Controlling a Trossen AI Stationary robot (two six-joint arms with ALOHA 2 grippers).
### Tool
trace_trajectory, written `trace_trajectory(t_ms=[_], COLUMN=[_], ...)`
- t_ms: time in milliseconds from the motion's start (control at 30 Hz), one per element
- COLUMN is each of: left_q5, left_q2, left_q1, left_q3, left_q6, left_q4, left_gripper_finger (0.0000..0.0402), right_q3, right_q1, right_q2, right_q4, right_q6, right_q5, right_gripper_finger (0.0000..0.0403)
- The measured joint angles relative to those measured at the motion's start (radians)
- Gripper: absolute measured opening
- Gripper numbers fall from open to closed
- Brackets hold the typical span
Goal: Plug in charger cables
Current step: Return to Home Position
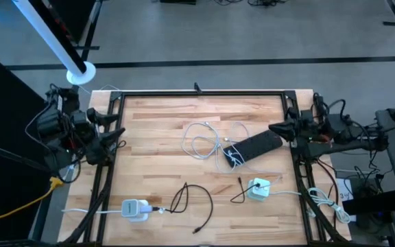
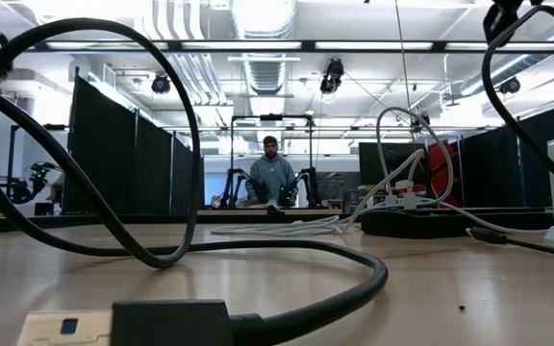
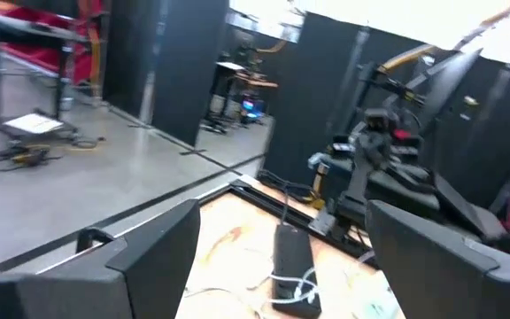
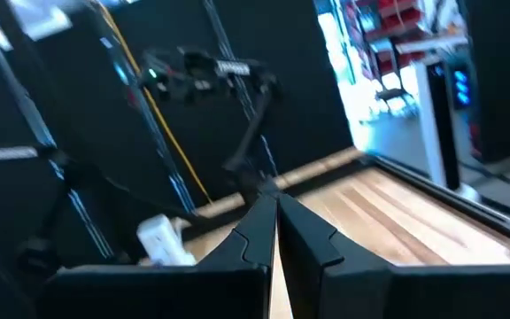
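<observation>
**A:** If we start with the charger cables, where does each one lie?

**B:** All on the table (image 1: 156, 130). The white cable (image 1: 204, 137) lies in loose loops at the far centre. One end runs onto the near end of a black power strip (image 1: 254, 146), which lies slantwise just right of the loops.

**A:** And the black ones?

**B:** The black cable (image 1: 187, 197) lies at the front centre, in a small loop and a wider arc. One end reaches the white block (image 1: 136, 209) at the front left. The other end, with its plug (image 2: 113, 325), lies free by the front edge and fills the foreground of the low view. A short black cable (image 1: 238, 193) touches a second white block (image 1: 258, 189) at the front right.

**A:** How do the end effectors stand?

**B:** The left end effector (image 3: 282, 221) hangs at the table's left edge, well apart from every cable. Its fingers (image 3: 153, 257) are spread wide, so it is released. The right end effector (image 4: 275, 213) hangs at the right edge, near the power strip's far end, clenched tip against tip.

**A:** What lies farther out?

**B:** A yellow cable (image 1: 43, 195) runs along the floor on the left. A thicker white cord leads off sideways from each block. A person (image 2: 272, 173) shows in the room behind the table.
</observation>
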Motion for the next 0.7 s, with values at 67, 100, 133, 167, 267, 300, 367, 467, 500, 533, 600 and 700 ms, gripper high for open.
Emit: trace_trajectory(t_ms=[67,100,133,167,267,300,367,467,500,533,600,700], left_q5=[0.049,0.089,0.136,0.187,0.334,0.376,0.452,0.573,0.615,0.658,0.733,0.876], left_q2=[0.030,0.046,0.066,0.087,0.153,0.177,0.224,0.293,0.314,0.331,0.356,0.383], left_q1=[0.064,0.102,0.139,0.180,0.292,0.326,0.383,0.443,0.461,0.476,0.504,0.557], left_q3=[0.000,0.000,0.000,0.000,0.000,0.000,0.000,-0.016,-0.025,-0.037,-0.071,-0.131], left_q6=[-0.005,-0.003,0.002,0.013,0.112,0.166,0.309,0.549,0.623,0.693,0.800,0.888], left_q4=[0.064,0.095,0.127,0.161,0.286,0.337,0.461,0.687,0.770,0.852,1.002,1.219], left_gripper_finger=[0.0309,0.0309,0.0309,0.0309,0.0309,0.0309,0.0309,0.0304,0.0297,0.0286,0.0255,0.0190], right_q3=[-0.041,-0.059,-0.074,-0.088,-0.130,-0.146,-0.186,-0.269,-0.302,-0.335,-0.402,-0.453], right_q1=[0.000,0.000,0.000,0.000,0.000,0.000,0.000,0.000,0.000,0.000,0.000,0.000], right_q2=[-0.048,-0.071,-0.092,-0.113,-0.164,-0.179,-0.192,-0.186,-0.178,-0.174,-0.175,-0.177], right_q4=[-0.002,-0.002,-0.002,-0.001,0.001,0.004,0.049,0.181,0.236,0.285,0.373,0.427], right_q6=[0.004,0.006,0.005,0.002,0.003,0.004,0.013,0.013,0.014,0.022,0.048,0.064], right_q5=[0.000,-0.002,-0.013,-0.026,-0.072,-0.088,-0.121,-0.164,-0.172,-0.177,-0.184,-0.175], right_gripper_finger=[0.0000,0.0000,0.0000,0.0000,0.0000,0.0000,0.0000,0.0000,0.0000,0.0000,0.0000,0.0000])
